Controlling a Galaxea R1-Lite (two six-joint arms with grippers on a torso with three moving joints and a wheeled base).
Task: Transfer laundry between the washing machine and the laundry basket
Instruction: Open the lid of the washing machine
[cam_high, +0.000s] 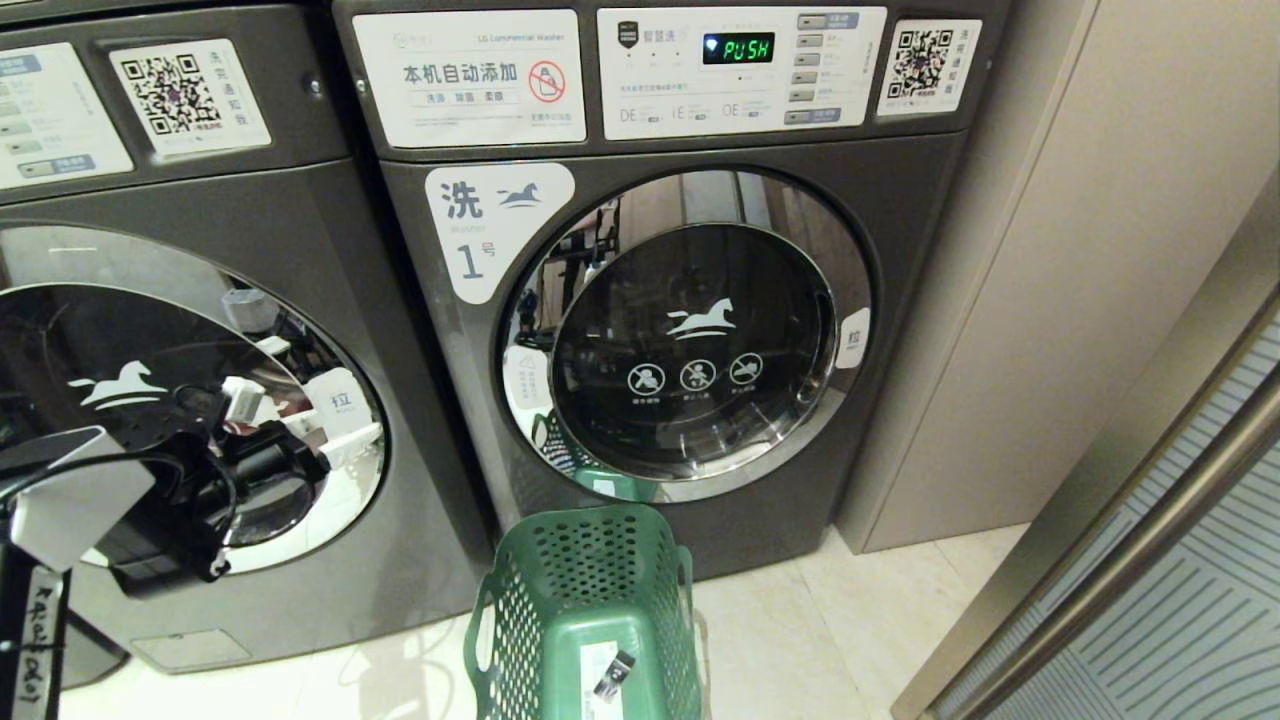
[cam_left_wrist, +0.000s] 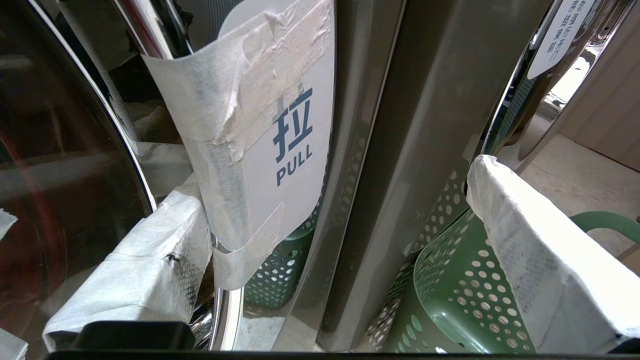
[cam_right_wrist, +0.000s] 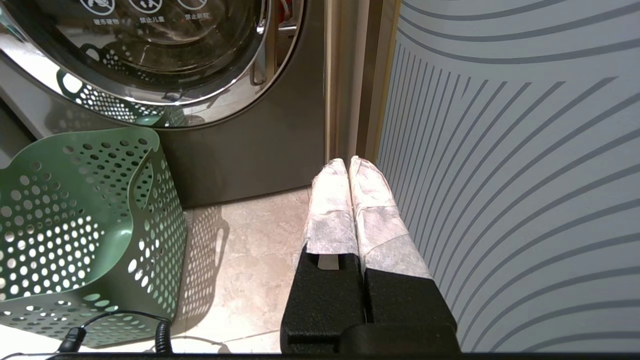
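Observation:
The washing machine (cam_high: 300, 250) stands at the left with its round door shut; its number label is out of view. My left gripper (cam_high: 300, 440) is open at the door's right rim. Its taped fingers (cam_left_wrist: 140, 260) straddle the white PULL tab (cam_left_wrist: 295, 135), one finger on the glass side, the other out over the basket. The green laundry basket (cam_high: 520, 620) stands on the floor in front of the neighbouring machine, and no laundry shows inside it. No laundry is in view. My right gripper (cam_right_wrist: 348, 162) hangs shut and empty low beside a striped panel, outside the head view.
The like machine labelled 1 (cam_high: 700, 330) stands shut behind the basket, its display reading PUSH. A beige wall panel (cam_high: 1050, 250) is on its right. A striped glass panel (cam_right_wrist: 525, 150) with a metal bar (cam_high: 1150, 520) closes the right side. A coiled cable (cam_right_wrist: 160, 335) loops by my right gripper.

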